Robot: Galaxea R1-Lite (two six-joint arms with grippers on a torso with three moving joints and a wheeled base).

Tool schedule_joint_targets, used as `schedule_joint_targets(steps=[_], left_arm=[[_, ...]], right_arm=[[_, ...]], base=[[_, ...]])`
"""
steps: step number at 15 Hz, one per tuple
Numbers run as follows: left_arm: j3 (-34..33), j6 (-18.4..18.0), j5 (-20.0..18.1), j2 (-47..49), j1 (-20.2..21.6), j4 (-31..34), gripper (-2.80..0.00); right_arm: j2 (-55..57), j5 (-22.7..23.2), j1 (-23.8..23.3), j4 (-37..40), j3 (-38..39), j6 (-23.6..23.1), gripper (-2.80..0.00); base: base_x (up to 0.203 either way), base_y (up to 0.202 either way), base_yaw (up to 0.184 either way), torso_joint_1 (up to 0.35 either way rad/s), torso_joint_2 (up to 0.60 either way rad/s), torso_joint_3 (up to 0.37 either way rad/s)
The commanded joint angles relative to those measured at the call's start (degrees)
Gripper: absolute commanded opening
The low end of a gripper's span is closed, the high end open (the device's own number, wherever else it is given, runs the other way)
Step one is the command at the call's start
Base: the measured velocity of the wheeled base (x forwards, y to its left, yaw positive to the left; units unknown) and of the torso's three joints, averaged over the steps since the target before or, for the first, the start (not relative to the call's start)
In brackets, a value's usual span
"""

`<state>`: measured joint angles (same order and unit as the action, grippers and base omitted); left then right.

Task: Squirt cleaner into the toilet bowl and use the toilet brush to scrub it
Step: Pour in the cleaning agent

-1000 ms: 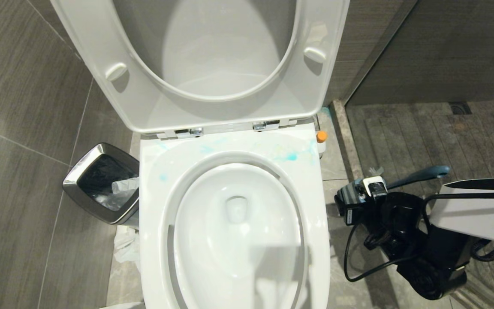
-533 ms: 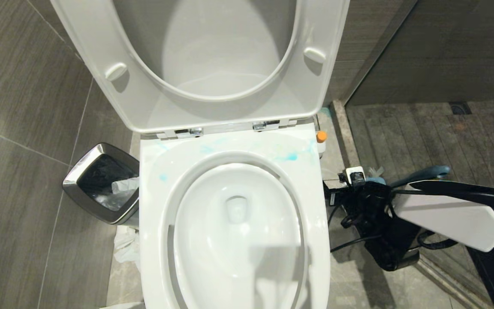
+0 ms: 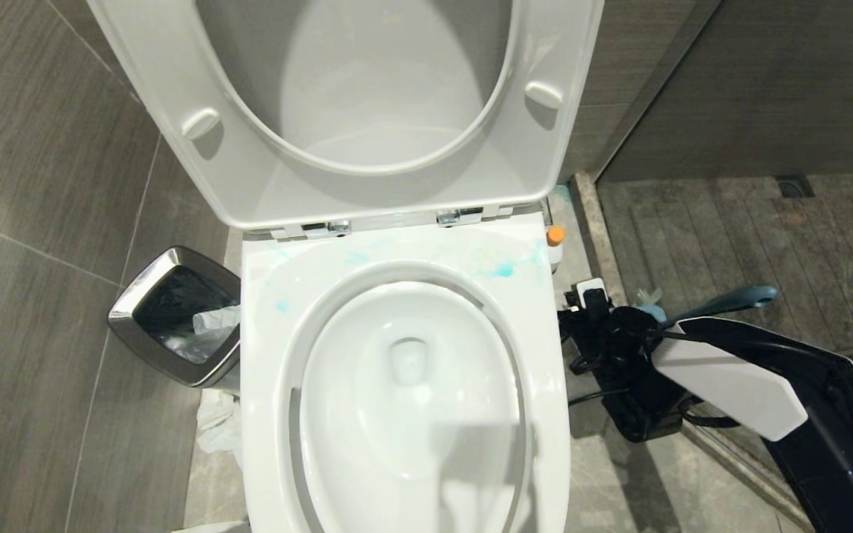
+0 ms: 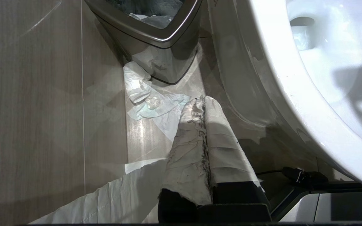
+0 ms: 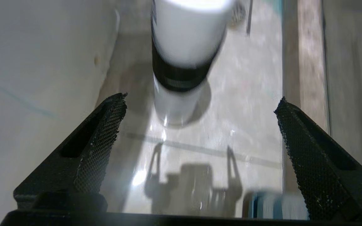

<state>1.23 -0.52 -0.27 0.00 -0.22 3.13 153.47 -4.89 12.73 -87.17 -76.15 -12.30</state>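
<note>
White cleaner (image 5: 184, 47) bottle — one, right end effector (image 5: 200, 125) apart, left end effector (image 4: 203, 108) together.

This is a bathroom, seemingly a tiled toilet stall. A white toilet (image 3: 404, 370) stands with seat and lid (image 3: 367, 111) raised against grey wood-grain wall tiles (image 3: 41, 148). A steel-rimmed waste bin (image 3: 175, 314) lined with a bag sits beside it, crumpled tissue (image 4: 151, 100) on the floor, and a floor drain (image 3: 795, 186) lies beyond a stone threshold (image 3: 598, 237).
</note>
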Motion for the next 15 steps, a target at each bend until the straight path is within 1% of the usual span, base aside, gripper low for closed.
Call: schedule_joint_targets(steps=[1,4,5,11,15], left_arm=[[0.0,0.0,0.0,0.1,0.0,0.0,-2.80],[0.0,0.0,0.0,0.1,0.0,0.0,-2.80],[0.0,0.0,0.0,0.1,0.0,-0.1,-2.80],[0.0,0.0,0.0,0.1,0.0,0.0,-2.80],[0.0,0.0,0.0,0.1,0.0,0.0,-2.80]], right_arm=[[3.0,0.4,-0.2,-0.5,-3.7,-0.9,0.00],[6.1,0.6,-0.5,-0.5,-10.6,-3.0,0.00],[6.4,0.6,-0.7,-0.5,-11.5,-3.4,0.00],[8.1,1.0,-1.0,-0.4,-19.3,-3.6,0.00],[8.2,1.2,-1.0,1.2,-19.4,-3.5,0.00]], base=[[0.000,0.000,0.000,0.000,0.00,0.000],[0.000,0.000,0.000,0.000,0.00,0.000],[0.000,0.000,0.000,0.000,0.00,0.000],[0.000,0.000,0.000,0.000,0.00,0.000],[0.000,0.000,0.000,0.000,0.00,0.000]])
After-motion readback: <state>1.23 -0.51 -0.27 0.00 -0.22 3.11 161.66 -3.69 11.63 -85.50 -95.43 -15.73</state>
